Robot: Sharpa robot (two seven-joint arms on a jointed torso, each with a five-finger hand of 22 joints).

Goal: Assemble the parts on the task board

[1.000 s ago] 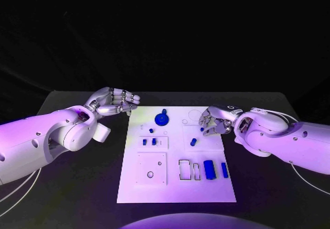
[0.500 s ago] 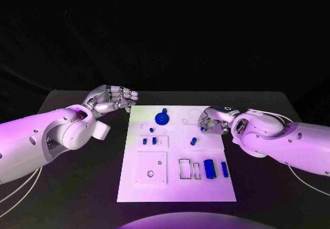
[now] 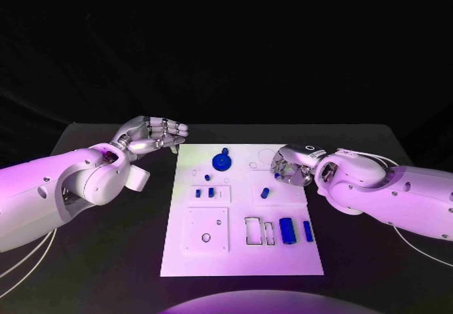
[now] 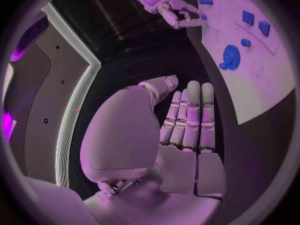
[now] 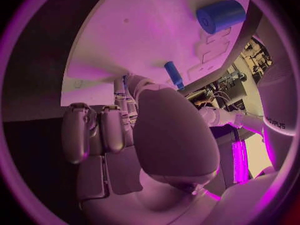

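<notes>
1. White and flat, the task board [image 3: 241,258] lies mid-counter [image 3: 104,261], cut with rectangular and round recesses.
2. Blue parts sit on it: a toothed gear [image 3: 222,161] at the far end, a short peg [image 3: 265,192] mid-board, a chunky block [image 3: 287,231] near me.
3. My left hand [image 3: 153,136] hovers beside the board's far left corner, fingers straight and close together, holding nothing.
4. My right hand [image 3: 290,165] curls over the far right area; whether it grips anything, I cannot tell.
</notes>
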